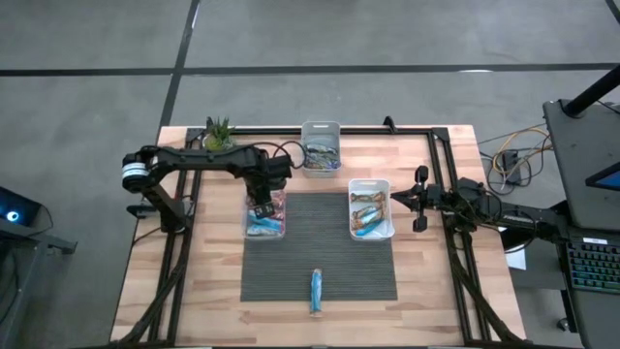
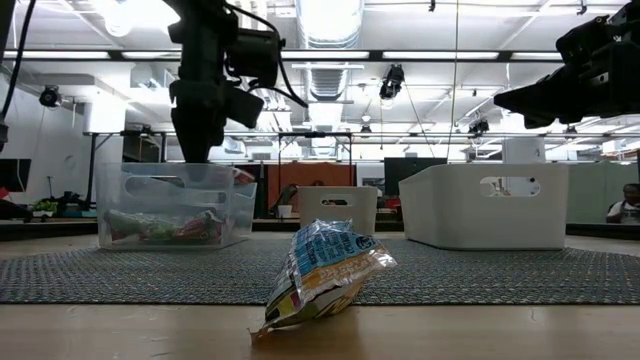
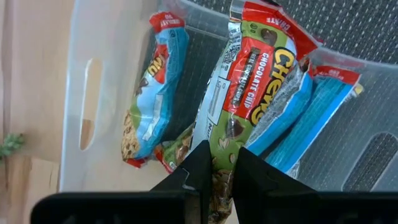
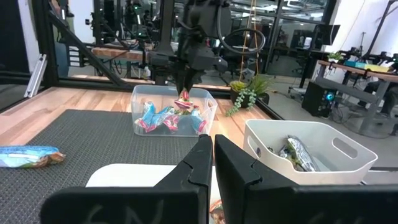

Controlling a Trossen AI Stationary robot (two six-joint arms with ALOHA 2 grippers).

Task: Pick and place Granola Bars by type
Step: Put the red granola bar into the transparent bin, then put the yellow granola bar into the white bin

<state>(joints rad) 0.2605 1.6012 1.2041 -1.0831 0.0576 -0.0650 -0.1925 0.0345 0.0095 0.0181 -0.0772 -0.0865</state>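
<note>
High view: the left gripper [image 1: 265, 201] hangs over the clear bin [image 1: 246, 229] at the left edge of the dark mat [image 1: 320, 276]. The right gripper [image 1: 419, 199] waits just beside the white bin [image 1: 387, 184] on the mat's right. A third bin [image 1: 321, 126] sits at the table's far edge. One blue bar [image 1: 317, 290] lies alone on the mat's near part, long axis running from near edge to far edge.

Low view: the blue bar [image 2: 322, 272] shows end-on, crumpled, one end raised. The left gripper [image 2: 197, 128] stands above the clear bin [image 2: 170, 205].

Left wrist view: the left gripper [image 3: 222, 171] is clamped on the lower end of a chocolate chip bar [image 3: 252, 81] with a green and red wrapper. The bar points lengthwise away from the fingers, over bars already in the bin, one blue-wrapped bar [image 3: 152, 93] among them.

Right wrist view: the right gripper [image 4: 213, 155] has its fingers pressed together, grasping nothing. The clear bin [image 4: 171, 115] lies across the mat.

Risks, as a judgement: the grip is on the wrapper's end only, so the bar could swing or slip. Released high, it could land on the bin's rim and tip out.
</note>
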